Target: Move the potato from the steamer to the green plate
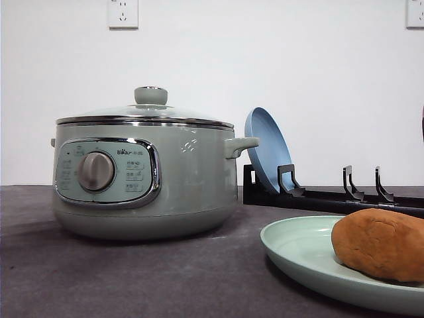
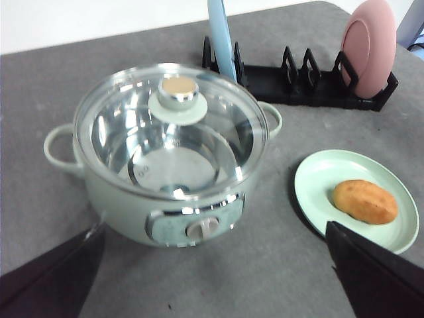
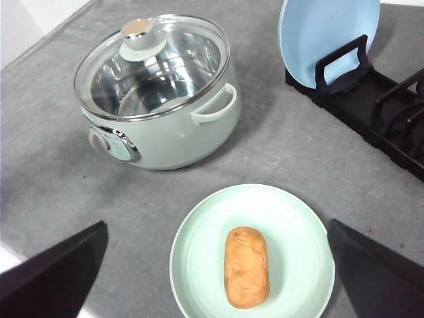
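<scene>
Your potato (image 3: 246,266) already sits on the green plate (image 3: 298,218), long axis pointing between the right jaws, both sets spread wide and empty, steamer (image 3: 159,93) lidded.

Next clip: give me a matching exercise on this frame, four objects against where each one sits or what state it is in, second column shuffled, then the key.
Objects:
1. potato
2. steamer
3. blue plate
4. pink plate

Places or states:
A. standing on edge at one end of the black rack, nearest the steamer
B. lying on the green plate
C. lid on, shiny inside bare
D. standing on edge at the rack's other end

Pairs: 1-B, 2-C, 3-A, 4-D
</scene>
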### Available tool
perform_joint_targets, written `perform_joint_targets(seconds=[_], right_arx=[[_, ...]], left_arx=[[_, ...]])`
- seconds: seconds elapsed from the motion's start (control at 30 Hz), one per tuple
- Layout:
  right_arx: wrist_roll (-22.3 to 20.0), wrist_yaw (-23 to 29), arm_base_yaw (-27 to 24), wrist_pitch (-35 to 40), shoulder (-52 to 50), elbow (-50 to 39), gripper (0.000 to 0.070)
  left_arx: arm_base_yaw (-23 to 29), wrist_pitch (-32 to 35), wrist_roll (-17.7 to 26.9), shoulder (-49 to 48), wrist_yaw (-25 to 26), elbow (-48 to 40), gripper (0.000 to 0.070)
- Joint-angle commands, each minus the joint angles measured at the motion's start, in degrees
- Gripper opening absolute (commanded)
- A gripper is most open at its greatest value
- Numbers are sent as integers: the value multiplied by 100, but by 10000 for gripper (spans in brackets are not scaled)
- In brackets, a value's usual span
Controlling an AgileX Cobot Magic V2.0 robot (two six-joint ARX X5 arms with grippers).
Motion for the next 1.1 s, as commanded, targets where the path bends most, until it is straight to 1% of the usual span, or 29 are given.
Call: perform_joint_targets(seconds=[0.0,0.23,0.27,0.3,0.33,0.37,0.4,0.43,0.47,0.5,0.9,1.07], right_arx=[[-26,0,31,183,-83,-63,700],[2,-10,31,305,-169,-204,700],[2,-13,31,325,-169,-204,700],[2,-11,31,345,-169,-204,700],[8,-23,31,345,-169,-204,680],[28,-41,31,340,-169,-204,548],[42,-53,31,333,-169,-204,295],[46,-65,31,323,-169,-204,22],[42,-63,31,333,-169,-204,20],[41,-61,31,344,-169,-204,30],[59,2,31,373,-171,-202,30],[59,4,31,501,-171,-202,30]], left_arx=[[-33,40,-133,-65,13,55,700],[-33,-52,-115,-159,13,55,700],[-33,-81,-94,-159,11,55,678],[-33,-111,-83,-159,11,55,593],[-33,-153,-83,-159,11,55,385],[-33,-199,-83,-159,13,55,162],[-33,-244,-67,-156,11,55,0],[-33,-252,-59,-156,7,55,28],[-31,-246,-63,-156,9,55,9],[-33,-237,-67,-156,7,55,10],[-31,-198,-69,-169,9,57,17],[-33,-198,-67,-169,9,57,17]])
